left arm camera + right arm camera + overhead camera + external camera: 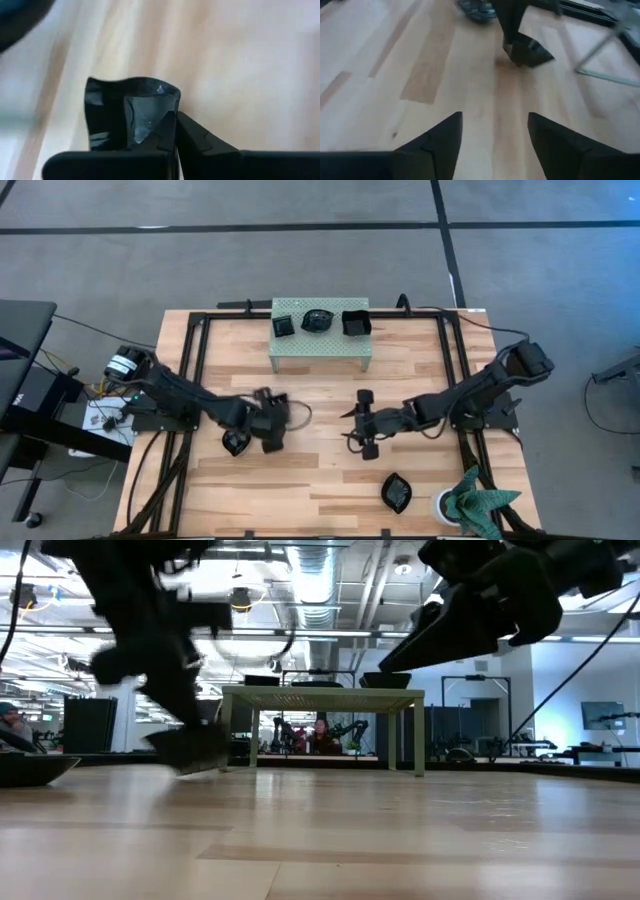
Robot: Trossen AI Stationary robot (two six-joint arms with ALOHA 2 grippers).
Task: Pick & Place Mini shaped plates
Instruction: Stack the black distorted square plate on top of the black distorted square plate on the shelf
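High view: left gripper (pixel 238 442) sits left of the tabletop's centre, fingers clamped on the rim of a wavy-edged plate (pixel 127 111), lifted just clear of the wood per the low view. Right gripper (pixel 362 420) near centre, fingers spread wide, holding nothing. Three plates (pixel 316 320) sit on the green stand (pixel 320 352) by the far edge. Another plate (pixel 396 492) lies near the front right corner.

Motion is blurring the left arm (pixel 150 640) near the green stand (pixel 322 698); the picture's edge is cutting off a dish (pixel 30 770); distant people are showing too small.
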